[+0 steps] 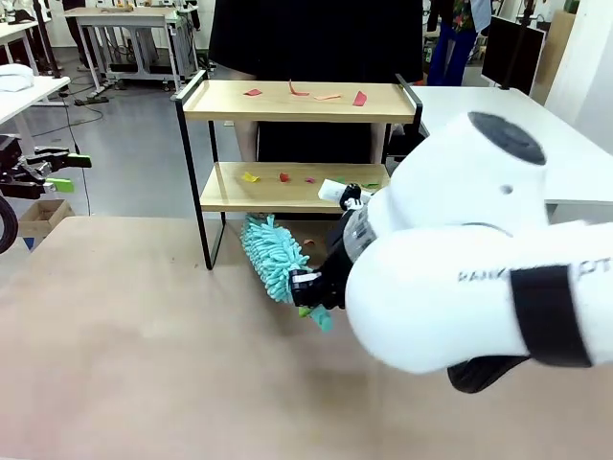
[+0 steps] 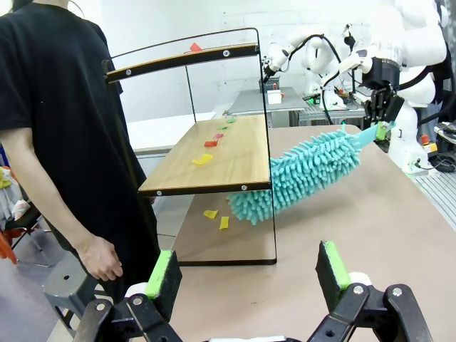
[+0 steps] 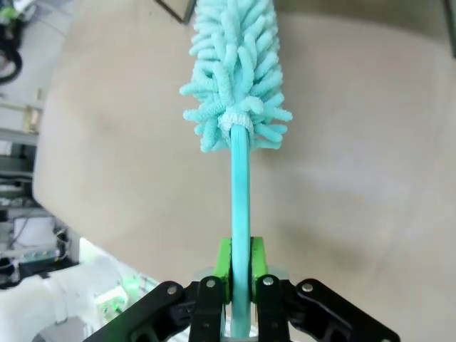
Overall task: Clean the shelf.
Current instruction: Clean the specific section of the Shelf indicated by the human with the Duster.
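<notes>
The shelf (image 1: pixel 220 101) stands at the table's far edge, with red, orange and yellow scraps (image 1: pixel 359 98) on its top board and more on the lower board (image 2: pixel 235 167). A few scraps (image 2: pixel 211 214) lie on the table under it. My right gripper (image 1: pixel 311 287) (image 3: pixel 241 267) is shut on the handle of a teal fluffy duster (image 1: pixel 271 257) (image 3: pixel 239 64). The duster's head (image 2: pixel 310 174) sits just below the lower board's front edge. My left gripper (image 2: pixel 249 274) is open and empty, off to the left (image 1: pixel 67 171), facing the shelf's end.
A person in a black shirt (image 1: pixel 316 38) stands behind the shelf, one hand (image 2: pixel 103 260) hanging low. Only coloured scraps lie on the lower board. The brown table (image 1: pixel 144 345) has free room in front. A white table (image 1: pixel 498 115) lies at the right.
</notes>
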`<action>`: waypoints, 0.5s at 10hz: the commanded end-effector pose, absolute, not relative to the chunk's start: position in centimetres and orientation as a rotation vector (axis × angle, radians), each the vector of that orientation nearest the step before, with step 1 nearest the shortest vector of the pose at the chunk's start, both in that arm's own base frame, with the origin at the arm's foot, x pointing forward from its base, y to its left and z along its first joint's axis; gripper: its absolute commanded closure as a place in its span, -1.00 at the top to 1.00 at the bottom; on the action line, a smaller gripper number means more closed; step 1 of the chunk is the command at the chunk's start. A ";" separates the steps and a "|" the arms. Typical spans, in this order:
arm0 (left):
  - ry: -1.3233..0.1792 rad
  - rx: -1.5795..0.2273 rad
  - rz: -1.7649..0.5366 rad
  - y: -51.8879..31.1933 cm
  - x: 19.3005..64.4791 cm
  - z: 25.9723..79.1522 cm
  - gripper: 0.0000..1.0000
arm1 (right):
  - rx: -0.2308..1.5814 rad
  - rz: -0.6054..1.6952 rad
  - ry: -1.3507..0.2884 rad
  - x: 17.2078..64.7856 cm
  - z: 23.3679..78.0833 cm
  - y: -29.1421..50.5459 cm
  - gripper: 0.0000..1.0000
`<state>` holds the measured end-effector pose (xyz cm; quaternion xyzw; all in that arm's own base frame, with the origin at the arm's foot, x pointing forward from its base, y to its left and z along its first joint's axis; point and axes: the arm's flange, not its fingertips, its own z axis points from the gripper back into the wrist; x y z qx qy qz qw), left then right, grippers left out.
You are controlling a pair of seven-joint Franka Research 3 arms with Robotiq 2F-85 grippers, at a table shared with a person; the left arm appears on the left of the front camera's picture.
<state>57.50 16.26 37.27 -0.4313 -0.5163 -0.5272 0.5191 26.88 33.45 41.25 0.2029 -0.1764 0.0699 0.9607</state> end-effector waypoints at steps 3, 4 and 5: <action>-1.235 -1.030 -1.282 16.3 57.3 37.5 1.00 | 0.416 0.052 -0.424 29.5 39.0 39.4 -0.73; -1.235 -1.030 -1.282 16.3 57.3 37.5 1.00 | 0.410 0.037 -0.444 30.0 38.6 40.1 -0.73; -1.235 -1.030 -1.282 16.3 57.3 37.5 1.00 | 0.407 0.019 -0.458 30.6 38.3 41.0 -0.73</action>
